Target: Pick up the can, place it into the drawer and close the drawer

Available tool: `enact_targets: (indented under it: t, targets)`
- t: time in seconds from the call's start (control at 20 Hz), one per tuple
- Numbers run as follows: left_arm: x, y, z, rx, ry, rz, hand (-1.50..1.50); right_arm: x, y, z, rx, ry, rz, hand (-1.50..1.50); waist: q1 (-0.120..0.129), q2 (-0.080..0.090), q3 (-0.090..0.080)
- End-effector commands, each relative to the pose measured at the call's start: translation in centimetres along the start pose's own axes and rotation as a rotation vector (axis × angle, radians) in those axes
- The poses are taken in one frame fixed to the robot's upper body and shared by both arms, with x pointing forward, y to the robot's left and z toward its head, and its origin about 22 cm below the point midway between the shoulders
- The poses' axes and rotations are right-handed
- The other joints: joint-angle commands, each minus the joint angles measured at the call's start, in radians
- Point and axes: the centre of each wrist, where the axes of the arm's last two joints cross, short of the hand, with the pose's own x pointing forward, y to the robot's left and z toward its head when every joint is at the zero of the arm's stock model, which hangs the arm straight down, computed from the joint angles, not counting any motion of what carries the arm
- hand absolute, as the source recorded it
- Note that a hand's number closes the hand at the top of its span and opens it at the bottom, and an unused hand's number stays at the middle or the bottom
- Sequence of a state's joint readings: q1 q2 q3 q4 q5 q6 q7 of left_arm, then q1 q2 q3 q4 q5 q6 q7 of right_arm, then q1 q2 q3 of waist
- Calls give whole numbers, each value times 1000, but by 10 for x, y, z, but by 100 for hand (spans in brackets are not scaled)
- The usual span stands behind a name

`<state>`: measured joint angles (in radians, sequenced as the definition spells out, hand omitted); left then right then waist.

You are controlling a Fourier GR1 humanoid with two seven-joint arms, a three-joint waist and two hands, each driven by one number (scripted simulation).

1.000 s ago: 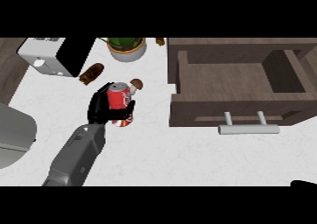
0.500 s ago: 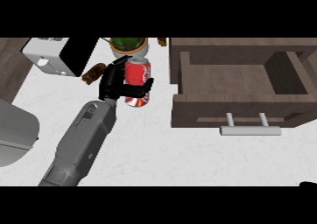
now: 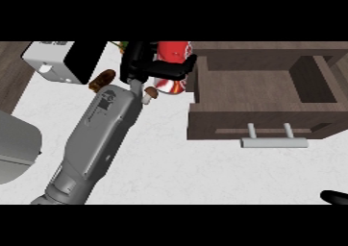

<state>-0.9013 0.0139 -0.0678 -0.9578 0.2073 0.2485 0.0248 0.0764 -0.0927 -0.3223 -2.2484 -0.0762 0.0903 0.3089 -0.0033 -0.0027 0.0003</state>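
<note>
- One white, faintly veined counter (image 3: 205,173) meets dark wood at its left edge. One brown drawer (image 3: 262,91) stands open, with one grey bar handle (image 3: 272,142).
- One red can (image 3: 173,52), label unreadable, sits just left of the drawer, outside it.
- Left hand (image 3: 140,62) is curled round the can.
- Right hand (image 3: 339,197) barely shows at lower right; its state cannot be told.
</note>
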Motion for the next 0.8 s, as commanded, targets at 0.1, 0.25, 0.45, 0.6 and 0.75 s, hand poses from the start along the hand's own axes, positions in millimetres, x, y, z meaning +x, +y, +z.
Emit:
enact_targets:
  t: [0.1,0.25,0.45,0.6,0.75]
  targets:
    - [43,-28,-15,-2,-5,-45,150,0,-7,-4,1,-13,8,-150,-6,3,0]
    - [78,-58,-25,-17,-17,-73,150,6,8,-10,0,-21,4,-150,-15,5,0]
    - [82,-76,-35,-7,-7,-81,150,12,8,-2,16,-19,-16,-150,-35,8,0]
    - [95,-80,-43,-21,28,-97,150,1,-7,-15,-7,-17,-11,-150,-25,8,1]
    - [113,-102,-46,-11,28,-122,150,10,-3,-3,11,-26,-2,-150,-46,9,1]
